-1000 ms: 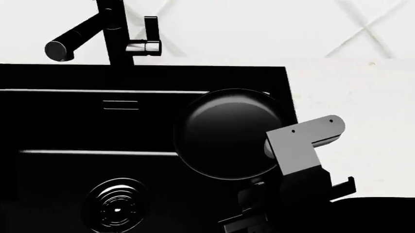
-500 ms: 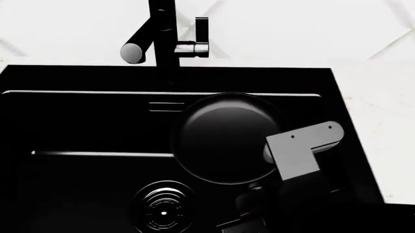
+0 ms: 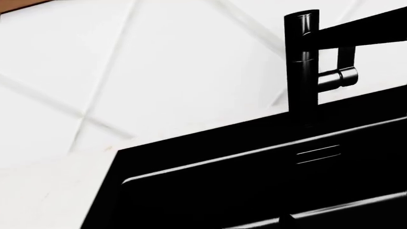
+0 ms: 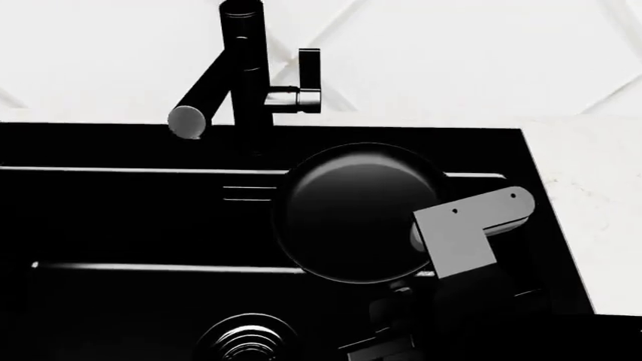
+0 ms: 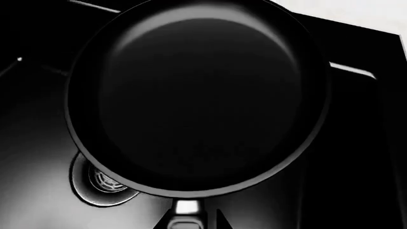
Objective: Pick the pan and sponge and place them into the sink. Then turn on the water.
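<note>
The black pan (image 4: 351,214) hangs level above the right part of the black sink (image 4: 101,143), over its basin. My right gripper (image 4: 386,331) is shut on the pan's handle at the bottom of the head view. In the right wrist view the pan (image 5: 197,95) fills the frame and the right gripper (image 5: 188,217) clamps the handle stub, with the round drain (image 5: 95,179) beneath. The sponge is out of view. No water comes from the faucet spout (image 4: 186,121). Of my left gripper only a dark tip (image 3: 287,220) shows against the sink.
The black faucet (image 4: 243,68) stands behind the sink with its lever (image 4: 309,64) on its right; it also shows in the left wrist view (image 3: 302,67). The slotted overflow (image 4: 249,192) and the drain (image 4: 246,342) are visible. White countertop (image 4: 602,210) lies to the right of the sink.
The head view has shifted, so the sink and faucet now sit further right and lower in frame. The pan, still held, now hangs further inside the basin from its right edge.
</note>
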